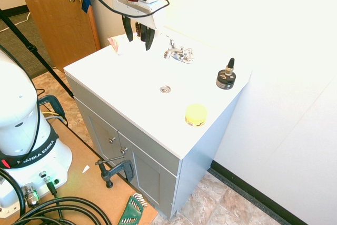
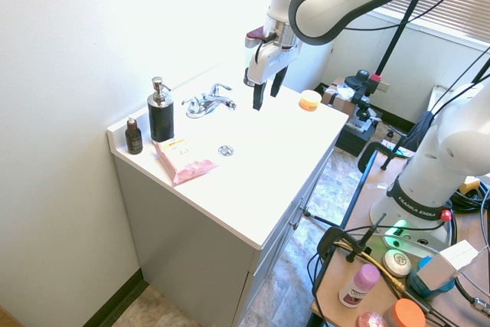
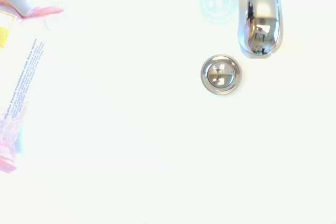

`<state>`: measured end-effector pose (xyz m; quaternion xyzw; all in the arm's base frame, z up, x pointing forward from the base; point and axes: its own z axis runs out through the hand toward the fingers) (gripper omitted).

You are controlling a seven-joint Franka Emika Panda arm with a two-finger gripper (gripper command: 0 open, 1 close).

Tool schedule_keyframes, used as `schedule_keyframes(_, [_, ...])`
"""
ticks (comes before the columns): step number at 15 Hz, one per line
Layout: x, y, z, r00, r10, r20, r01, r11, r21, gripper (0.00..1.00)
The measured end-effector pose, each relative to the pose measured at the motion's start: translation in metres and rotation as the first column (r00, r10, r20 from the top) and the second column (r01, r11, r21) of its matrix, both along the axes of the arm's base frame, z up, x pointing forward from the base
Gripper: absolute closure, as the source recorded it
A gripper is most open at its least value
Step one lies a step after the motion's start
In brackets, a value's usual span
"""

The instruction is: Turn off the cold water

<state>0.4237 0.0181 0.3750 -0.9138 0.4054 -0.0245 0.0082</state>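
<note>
Faucet (image 1: 179, 53) sits below the open jaws — probably just beside, untouched.

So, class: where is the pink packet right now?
In the second exterior view, the pink packet lies flat on the vanity top, just in front of the black soap dispenser, left of the drain.

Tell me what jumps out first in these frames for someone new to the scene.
The white arm's gripper hangs open above the sink basin, just in front of the chrome faucet at the back of the vanity. A dark soap dispenser and a pink wipes packet sit on the counter to one side of the faucet; a yellow jar stands near the front corner on the other side. The wrist view looks straight down on the drain under the spout.
</note>
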Motion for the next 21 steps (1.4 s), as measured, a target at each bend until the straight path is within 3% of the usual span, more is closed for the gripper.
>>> schedule_keyframes(5, [0.013, -0.006, 0.005, 1.000, -0.013, 0.012, 0.013, 1.000, -0.001, 0.00])
schedule_keyframes(13, [0.133, -0.067, -0.010, 0.978, -0.200, 0.064, 0.205, 0.974, -0.093, 0.00])
schedule_keyframes(21, [0.161, -0.080, -0.074, 0.970, -0.242, -0.002, 0.239, 0.960, -0.142, 0.00])
